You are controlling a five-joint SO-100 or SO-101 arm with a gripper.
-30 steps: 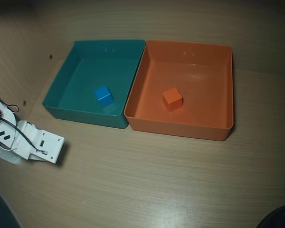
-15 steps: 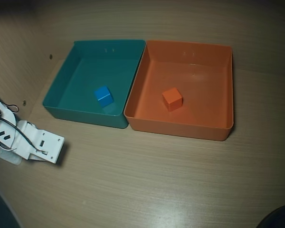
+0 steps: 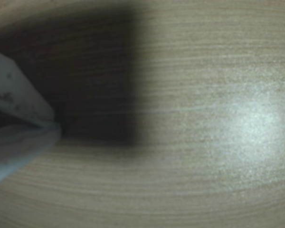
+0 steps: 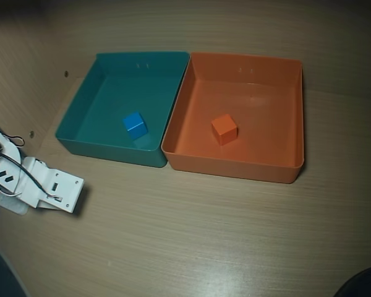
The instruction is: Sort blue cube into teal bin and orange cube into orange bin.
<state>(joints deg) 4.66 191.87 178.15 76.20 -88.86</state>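
Note:
In the overhead view the blue cube (image 4: 134, 124) lies on the floor of the teal bin (image 4: 80, 105), near its front right corner. The orange cube (image 4: 224, 129) lies in the orange bin (image 4: 278, 117), left of its middle. My white gripper (image 4: 71, 197) rests low over the table at the left edge, in front of the teal bin and apart from both bins. In the wrist view the gripper (image 3: 57, 127) comes in from the left with its fingertips (image 3: 23, 102) meeting, shut on nothing, close above bare wood.
The two bins stand side by side, touching, at the back of the wooden table (image 4: 204, 235). Black cables (image 4: 15, 173) run along the arm at the left edge. A dark shape (image 4: 362, 284) sits at the bottom right corner.

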